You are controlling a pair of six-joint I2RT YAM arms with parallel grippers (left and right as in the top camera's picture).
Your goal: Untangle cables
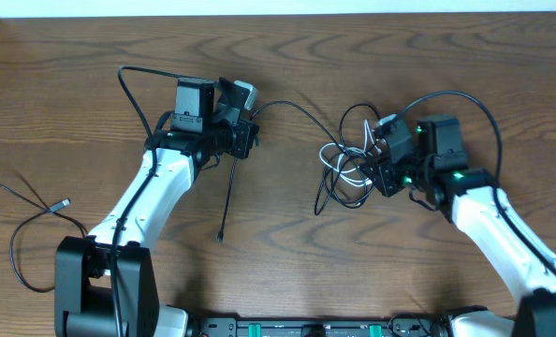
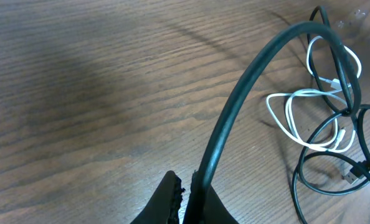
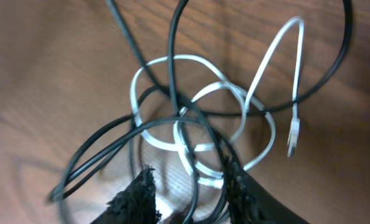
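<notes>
Step in hand: pulling one black cable (image 2: pixel 247 102) out of the tangle (image 1: pixel 353 167), looks like to me.
Left gripper (image 2: pixel 186 198): jaws are pinching tight on that black cable at the bottom edge of its wrist view; the cable is arcing up and right toward the tangle.
Right gripper (image 3: pixel 188 198): jaws are standing apart, straddling the white cord (image 3: pixel 163 59) and a black strand at the bottom of its view, not clamping either as far as I can see.
Where the cables are: the tangle is sitting right of centre on the table (image 1: pixel 287 271), and one loose cable (image 1: pixel 14 253) is lying on its own at far left.
Next move: probably the right jaws pinning the white cord as the left opens and lets go of its cable.
</notes>
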